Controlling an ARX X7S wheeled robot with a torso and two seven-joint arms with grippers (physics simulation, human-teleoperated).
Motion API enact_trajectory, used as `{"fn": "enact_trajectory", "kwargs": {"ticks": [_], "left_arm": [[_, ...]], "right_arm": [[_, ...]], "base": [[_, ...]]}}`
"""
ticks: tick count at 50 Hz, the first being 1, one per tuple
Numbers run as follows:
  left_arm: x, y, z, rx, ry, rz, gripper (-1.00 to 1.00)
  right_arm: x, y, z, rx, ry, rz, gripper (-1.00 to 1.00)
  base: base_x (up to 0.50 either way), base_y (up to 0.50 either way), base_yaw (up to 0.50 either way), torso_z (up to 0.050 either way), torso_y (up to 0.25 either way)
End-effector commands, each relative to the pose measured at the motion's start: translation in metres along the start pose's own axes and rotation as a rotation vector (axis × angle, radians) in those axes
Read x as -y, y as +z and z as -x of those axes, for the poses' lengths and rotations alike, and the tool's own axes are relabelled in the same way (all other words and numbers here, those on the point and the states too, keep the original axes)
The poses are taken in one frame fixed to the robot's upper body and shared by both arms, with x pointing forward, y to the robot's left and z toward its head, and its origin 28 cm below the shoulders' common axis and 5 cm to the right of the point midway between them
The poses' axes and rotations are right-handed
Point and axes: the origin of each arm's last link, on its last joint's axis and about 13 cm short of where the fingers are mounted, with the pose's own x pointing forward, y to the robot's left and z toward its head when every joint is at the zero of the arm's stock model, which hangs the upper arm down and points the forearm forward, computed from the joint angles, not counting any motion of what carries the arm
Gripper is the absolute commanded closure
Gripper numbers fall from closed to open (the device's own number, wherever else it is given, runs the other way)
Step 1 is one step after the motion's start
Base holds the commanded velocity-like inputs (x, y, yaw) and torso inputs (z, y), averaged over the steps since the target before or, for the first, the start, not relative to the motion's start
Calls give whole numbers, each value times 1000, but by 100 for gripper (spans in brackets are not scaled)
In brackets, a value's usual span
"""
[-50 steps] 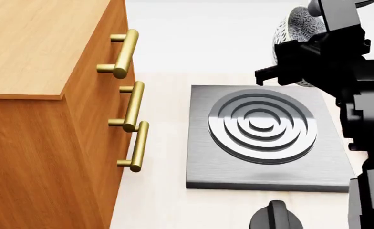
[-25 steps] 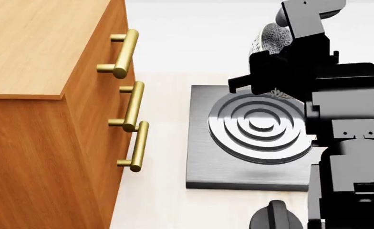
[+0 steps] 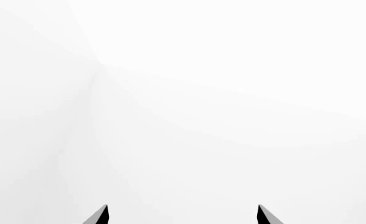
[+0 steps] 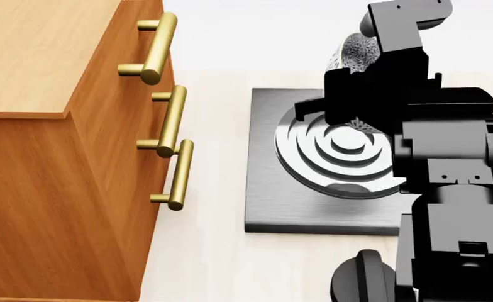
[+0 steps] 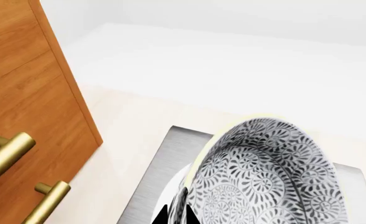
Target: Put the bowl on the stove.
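The bowl (image 5: pixel 264 172), white with a grey-blue floral pattern, hangs tilted on its side above the stove (image 5: pixel 161 170). My right gripper (image 5: pixel 177 215) is shut on the bowl's rim, one fingertip on each side of the wall. In the head view the bowl (image 4: pixel 360 53) shows partly behind the black right arm (image 4: pixel 381 82), over the far part of the dark grey stove (image 4: pixel 268 207) with its raised rings. My left gripper (image 3: pixel 183 215) is open and empty, facing only blank white surface.
A wooden cabinet (image 4: pixel 53 157) with brass bar handles (image 4: pixel 173 123) stands left of the stove, also in the right wrist view (image 5: pixel 27 88). A round black knob (image 4: pixel 360 280) lies in front of the stove. The right arm covers the stove's right side.
My right arm has carried the bowl left, from beyond the stove's far right corner to above its rings. The head view has shifted slightly, so the cabinet sits higher in the picture.
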Motion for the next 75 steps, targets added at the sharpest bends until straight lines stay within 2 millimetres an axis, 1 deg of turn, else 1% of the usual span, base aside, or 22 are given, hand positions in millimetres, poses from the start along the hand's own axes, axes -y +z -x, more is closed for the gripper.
{"fn": "enact_trajectory", "kwargs": {"ticks": [1,3,5,7,8,14,27,30,32,44,57,75], "left_arm": [[-1,2,3,17,-9,-20,-100],[0,2,3,24,-22,-49,-100],[0,2,4,23,-28,-42,-100],[-1,1,3,10,-10,9,-100],[-1,2,3,19,-10,-6,-100],[-2,1,3,24,-4,10,-100],[-1,0,4,29,-21,-21,-100],[0,0,4,32,-30,-34,-100],[-1,0,3,24,-11,1,-100],[-2,1,3,35,-1,15,-100],[-2,2,4,40,-3,15,-100],[-2,2,4,39,-5,11,-100]], "right_arm": [[-7,4,-4,28,36,-12,100],[-8,4,-4,30,39,-12,100],[-8,4,-4,30,40,-10,100],[-8,4,-4,29,42,-8,100],[-8,4,-4,29,42,-8,100],[-8,4,-4,26,42,-10,100],[-9,4,-4,23,48,-9,100],[-9,4,-5,22,49,-8,100],[-9,4,-4,22,50,-9,100],[-11,2,-5,6,34,-20,100],[-15,-4,-7,-64,11,-3,100],[-16,-8,-8,-79,12,-9,100]], "base": [[0,0,0,0,0],[0,0,0,0,-202],[0,0,0,0,-250],[0,0,0,0,-250],[0,0,0,0,-113],[0,0,0,0,0],[0,0,0,0,0],[0,0,0,0,-220],[0,0,0,0,-250],[0,0,0,0,0],[0,0,0,0,0],[0,0,0,0,0]]}}
